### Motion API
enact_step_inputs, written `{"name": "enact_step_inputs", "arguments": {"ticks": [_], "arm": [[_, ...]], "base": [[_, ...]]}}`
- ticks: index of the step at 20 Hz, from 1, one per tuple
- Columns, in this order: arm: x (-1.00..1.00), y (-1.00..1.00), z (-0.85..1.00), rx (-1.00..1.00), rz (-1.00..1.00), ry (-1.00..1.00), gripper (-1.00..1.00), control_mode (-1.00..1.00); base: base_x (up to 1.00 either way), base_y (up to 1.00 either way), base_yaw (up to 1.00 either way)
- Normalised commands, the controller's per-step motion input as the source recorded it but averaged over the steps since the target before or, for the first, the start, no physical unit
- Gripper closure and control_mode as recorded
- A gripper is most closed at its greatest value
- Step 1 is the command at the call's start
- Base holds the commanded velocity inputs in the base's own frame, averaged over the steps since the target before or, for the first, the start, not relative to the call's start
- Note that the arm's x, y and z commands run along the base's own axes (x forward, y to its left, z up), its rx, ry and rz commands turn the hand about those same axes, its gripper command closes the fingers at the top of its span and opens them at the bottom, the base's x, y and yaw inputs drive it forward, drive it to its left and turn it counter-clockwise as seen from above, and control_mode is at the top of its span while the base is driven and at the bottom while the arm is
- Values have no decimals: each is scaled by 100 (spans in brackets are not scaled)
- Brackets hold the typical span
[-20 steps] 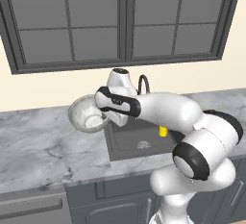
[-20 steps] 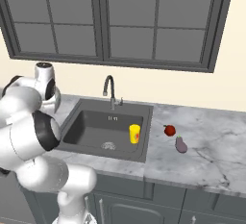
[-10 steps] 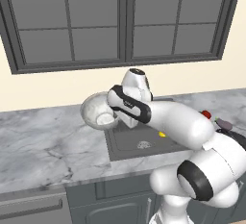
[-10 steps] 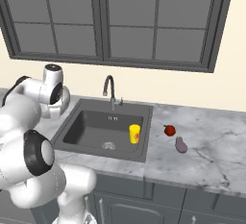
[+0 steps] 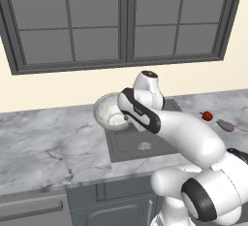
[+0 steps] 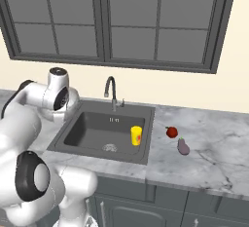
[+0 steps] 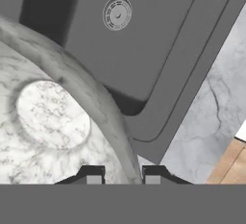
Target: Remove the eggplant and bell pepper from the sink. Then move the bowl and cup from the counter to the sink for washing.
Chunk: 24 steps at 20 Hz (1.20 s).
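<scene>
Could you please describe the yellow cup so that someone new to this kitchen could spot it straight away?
Find the dark grey sink under the window, with its curved faucet. The cup stands upright inside the basin at its right wall. It is the one bright yellow cylinder, unlike the red bell pepper and purple eggplant on the counter.

bowl [image 7: 53, 117] looked like marbled white-grey stone, smooth, faintly translucent; counter [image 6: 214, 153] was veined grey-white marble, polished; sink [image 6: 92, 128] was dark grey, matt, with a pale metal-looking drain [image 7: 117, 13]; cup [image 6: 136, 135] was yellow with an orange-red mark, smooth, plastic-like; bell pepper [image 6: 171, 132] was glossy red; eggplant [image 6: 183, 146] was dull purple; faucet [image 6: 111, 90] was dark, satin metal.
</scene>
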Motion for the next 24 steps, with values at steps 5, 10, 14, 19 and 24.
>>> {"name": "enact_step_inputs", "arguments": {"ticks": [5,10,14,19,24], "arm": [[-9,-42,1,0,-3,0,100,-100],[-8,-43,0,0,-4,2,100,-100],[-3,-36,0,0,-5,4,100,-100],[0,-9,-6,0,-13,5,100,-100],[1,0,-9,0,-16,1,100,-100]], "base": [[0,0,0],[0,0,0],[0,0,0],[0,0,0],[0,0,0]]}}
